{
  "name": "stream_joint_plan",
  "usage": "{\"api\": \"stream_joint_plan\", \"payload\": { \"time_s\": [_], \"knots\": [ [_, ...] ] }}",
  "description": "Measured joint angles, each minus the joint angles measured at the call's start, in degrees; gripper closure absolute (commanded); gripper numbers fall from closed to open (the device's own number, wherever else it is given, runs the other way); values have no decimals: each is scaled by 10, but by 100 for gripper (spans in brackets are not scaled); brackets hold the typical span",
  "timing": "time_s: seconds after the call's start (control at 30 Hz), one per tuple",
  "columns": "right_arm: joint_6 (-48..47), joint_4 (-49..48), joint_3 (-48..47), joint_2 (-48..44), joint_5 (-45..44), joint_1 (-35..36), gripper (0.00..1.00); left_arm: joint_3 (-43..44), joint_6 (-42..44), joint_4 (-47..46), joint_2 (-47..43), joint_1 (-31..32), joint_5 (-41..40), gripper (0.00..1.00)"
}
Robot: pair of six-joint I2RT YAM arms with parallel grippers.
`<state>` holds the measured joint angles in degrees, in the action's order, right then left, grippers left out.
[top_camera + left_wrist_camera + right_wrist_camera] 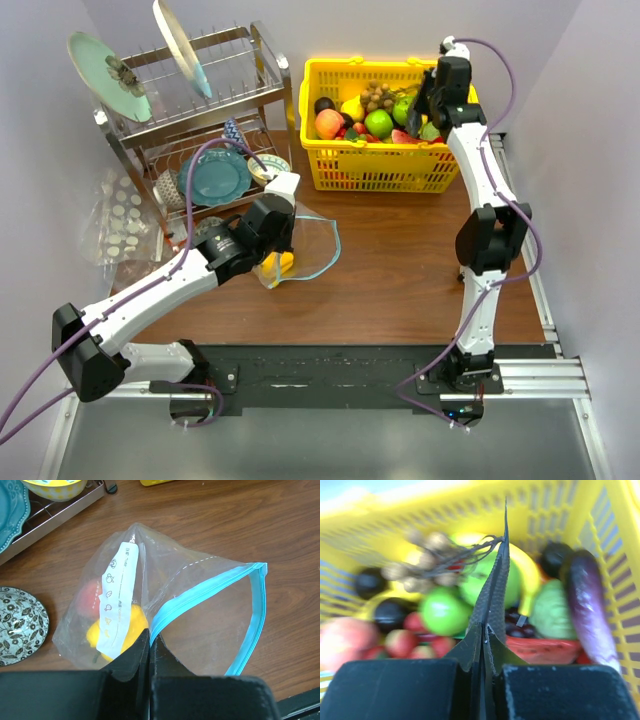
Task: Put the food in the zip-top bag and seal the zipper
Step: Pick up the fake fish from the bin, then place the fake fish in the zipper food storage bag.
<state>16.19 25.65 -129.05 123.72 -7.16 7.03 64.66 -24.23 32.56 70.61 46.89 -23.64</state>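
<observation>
The clear zip-top bag (312,240) lies on the wooden table, its mouth gaping open. In the left wrist view the bag (200,550) holds a yellow piece (131,630) and a red piece (89,597) of food. Its teal-blue zipper (256,620) runs around the open mouth. My left gripper (150,637) is shut on the near end of the zipper strip; it also shows in the top view (272,262). My right gripper (425,100) is shut on a thin dark-grey thing, hovering above the food in the yellow basket (380,170). Below it (505,535) lie a green apple (442,612) and a purple eggplant (590,610).
A metal dish rack (260,60) with plates stands at the back left, a teal plate (215,175) on its lower shelf. A black-and-white patterned bowl (20,622) sits beside the bag. Crinkled dotted plastic (120,225) lies at the far left.
</observation>
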Motion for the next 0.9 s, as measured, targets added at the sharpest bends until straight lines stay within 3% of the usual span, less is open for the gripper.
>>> {"api": "stream_joint_plan", "payload": {
  "time_s": [0.4, 0.9],
  "knots": [
    [73, -69, 51, -141, 139, 1, 100, -2, -8, 3, -28, 0, 0, 100],
    [174, -137, 424, -377, 387, 2, 100, -2, -9, 2, -30, 0, 2, 100]
  ]
}}
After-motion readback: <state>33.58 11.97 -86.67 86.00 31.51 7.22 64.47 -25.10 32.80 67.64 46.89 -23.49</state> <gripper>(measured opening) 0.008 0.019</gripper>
